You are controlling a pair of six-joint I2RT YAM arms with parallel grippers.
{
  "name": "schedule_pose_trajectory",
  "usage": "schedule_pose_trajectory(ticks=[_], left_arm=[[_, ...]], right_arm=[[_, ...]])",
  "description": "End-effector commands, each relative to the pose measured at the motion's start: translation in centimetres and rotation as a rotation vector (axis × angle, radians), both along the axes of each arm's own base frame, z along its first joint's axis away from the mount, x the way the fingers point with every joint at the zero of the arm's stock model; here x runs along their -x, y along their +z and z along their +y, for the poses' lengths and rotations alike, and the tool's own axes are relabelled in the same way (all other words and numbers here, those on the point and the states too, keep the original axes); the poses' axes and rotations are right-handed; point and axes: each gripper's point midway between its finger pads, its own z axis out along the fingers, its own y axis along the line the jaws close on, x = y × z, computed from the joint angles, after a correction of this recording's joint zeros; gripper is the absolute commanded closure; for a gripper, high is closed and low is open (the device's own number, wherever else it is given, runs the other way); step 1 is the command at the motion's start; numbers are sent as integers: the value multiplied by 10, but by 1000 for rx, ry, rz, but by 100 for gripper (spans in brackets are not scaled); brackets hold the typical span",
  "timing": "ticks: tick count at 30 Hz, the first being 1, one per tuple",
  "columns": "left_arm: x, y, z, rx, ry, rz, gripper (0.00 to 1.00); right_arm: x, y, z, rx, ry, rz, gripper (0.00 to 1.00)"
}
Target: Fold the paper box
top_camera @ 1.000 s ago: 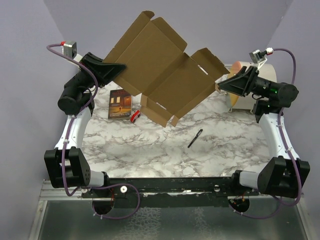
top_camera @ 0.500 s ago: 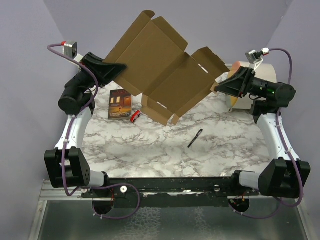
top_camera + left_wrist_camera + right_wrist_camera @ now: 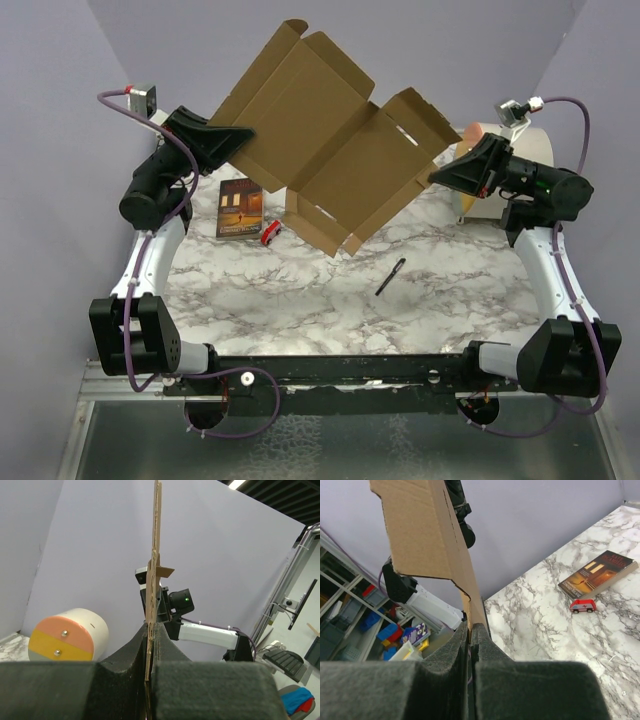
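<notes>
paper box (image 3: 320,150): flat, unfolded brown cardbd sheet, held up in the air over the back half of the table (image 3: 300,300). Tilted, left side higher, no part touching the marble top. Flaps + tabs stuck out along its edges; lowest corner hung above the table's middle.
L gripper (image 3: 243,133): clenched on the sheet's left edge. Wrist view showed both pads pressed tight w/ the cardbd edge-on between them, sheet rising straight up from the grip.
R gripper (image 3: 437,177): clamped on the sheet's right edge, below the slotted flap. Wrist view showed fingers closed w/ the thin cardbd pinched in the seam.
book (image 3: 240,209): dark, orange cover pic, lay flat at back left of table, below the sheet's left part in top view.
toy car (image 3: 270,233): small, red + white, just beside the book's near-right corner.
pen (image 3: 390,277): black, lay diagonal on the marble, right of centre, well apart from book + car.
cylinder (image 3: 535,145): cream, orange/yellow end face, lay on its side at back right, behind the R gripper.
</notes>
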Motion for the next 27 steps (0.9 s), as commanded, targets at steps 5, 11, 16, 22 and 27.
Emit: schedule_pose_trajectory(ticks=[5,11,16,22,27], left_arm=[[28,6,-1,19,2,-184,100],[24,-14,-5,-48,15,-168,100],[13,-40,-8,-118,50,-123,100],[7,-59,-11,-169,65,-92,100],[7,-78,-19,-238,79,-57,100]], right_arm=[[15,-5,3,57,10,-104,85],[13,-28,-7,207,-72,-315,38],[16,-41,-27,371,-238,-535,9],[18,-30,-34,484,-270,-665,5],[25,-15,-25,428,-160,-768,0]])
